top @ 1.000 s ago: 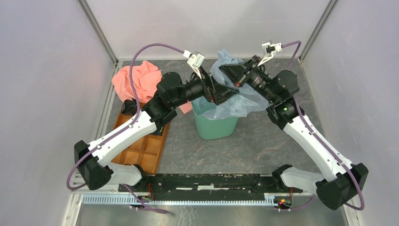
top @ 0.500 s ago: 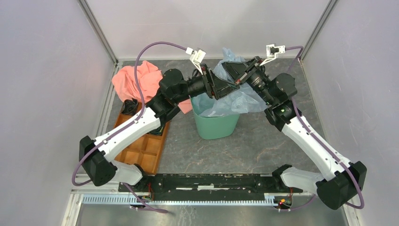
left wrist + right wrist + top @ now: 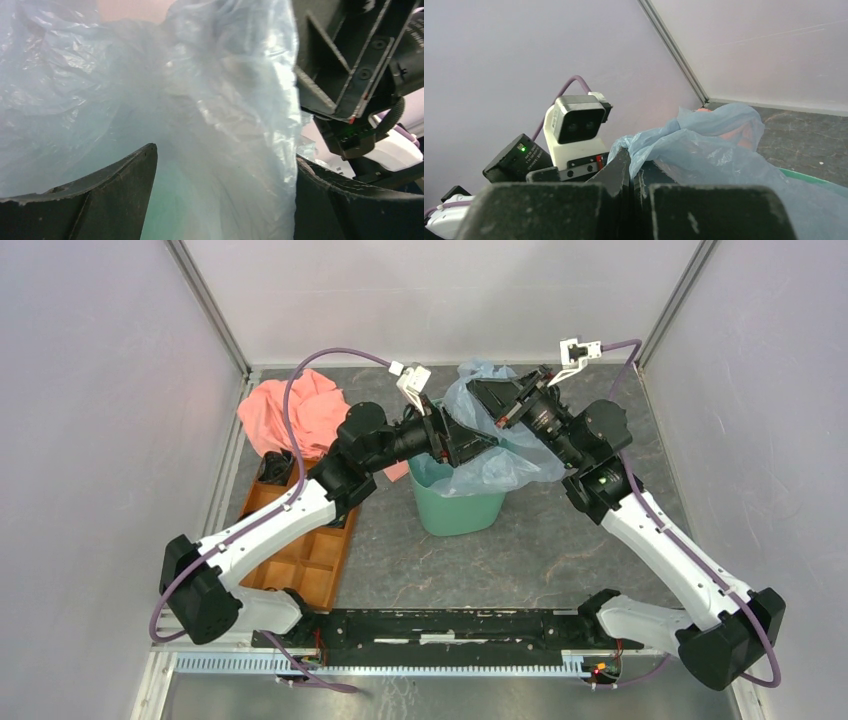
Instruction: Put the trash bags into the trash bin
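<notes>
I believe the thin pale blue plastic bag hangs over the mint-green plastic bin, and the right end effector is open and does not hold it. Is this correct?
Not quite. The right end effector is shut, pinching an edge of the thin pale blue plastic bag, as the right wrist view shows. The bag does hang over the mint-green plastic bin.

bag (image 3: 500,458) draped over bin (image 3: 455,510) | tray (image 3: 305,565) left of bin | cloth (image 3: 295,405) behind tray

top camera looks down from above the near edge onto the whole worktop (image 3: 560,540); both wrist cameras sit close, facing the blue bag (image 3: 200,100) all views share.
</notes>
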You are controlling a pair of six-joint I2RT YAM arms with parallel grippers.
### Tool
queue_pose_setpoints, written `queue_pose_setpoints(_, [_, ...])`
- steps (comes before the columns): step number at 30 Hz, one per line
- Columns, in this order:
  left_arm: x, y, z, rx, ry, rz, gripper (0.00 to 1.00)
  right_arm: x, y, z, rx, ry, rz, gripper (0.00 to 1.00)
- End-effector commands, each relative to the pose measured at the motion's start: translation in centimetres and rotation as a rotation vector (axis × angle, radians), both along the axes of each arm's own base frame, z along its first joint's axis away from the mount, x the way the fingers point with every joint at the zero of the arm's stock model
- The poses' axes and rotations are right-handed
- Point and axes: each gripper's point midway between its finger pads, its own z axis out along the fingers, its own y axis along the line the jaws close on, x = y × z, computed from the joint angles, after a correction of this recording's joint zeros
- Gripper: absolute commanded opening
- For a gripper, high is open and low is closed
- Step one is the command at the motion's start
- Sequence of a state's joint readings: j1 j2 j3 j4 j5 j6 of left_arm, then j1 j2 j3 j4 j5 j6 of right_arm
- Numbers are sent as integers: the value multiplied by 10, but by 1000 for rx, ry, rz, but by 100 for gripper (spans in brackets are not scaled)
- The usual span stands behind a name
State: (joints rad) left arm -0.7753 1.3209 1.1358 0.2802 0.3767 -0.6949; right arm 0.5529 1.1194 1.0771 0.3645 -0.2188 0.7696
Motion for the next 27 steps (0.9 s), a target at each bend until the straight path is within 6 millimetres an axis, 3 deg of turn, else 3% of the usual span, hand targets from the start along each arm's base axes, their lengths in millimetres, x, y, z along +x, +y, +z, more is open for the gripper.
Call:
queue_pose_setpoints(1, [1, 9, 16, -24, -71, 32, 89, -11, -5, 30, 24, -86, 2, 1])
queue_pose_setpoints(10, [-8, -3, 41, -148, -85, -62, 98, -13, -1, 26, 27, -75, 27, 1])
queue_pose_setpoints(15, [0, -8, 43, -170, -56, -44, 96, -15, 2, 26, 45, -72, 51, 1])
queue_pose_setpoints(19, [14, -17, 36, -166, 4, -26, 77, -17, 4, 25, 55, -71, 67, 1])
queue_pose_setpoints(22, [21, -23, 23, -141, 46, -21, 54, -17, 3, 22, 31, -79, 56, 8])
queue_pose_setpoints(25, [25, -18, 13, -128, 63, 1, 31, -14, -4, 15, -44, -93, 2, 31])
queue_pose_setpoints(27, [29, -9, 7, -122, 71, 33, 21, -11, -9, 6, -115, -92, -36, 53])
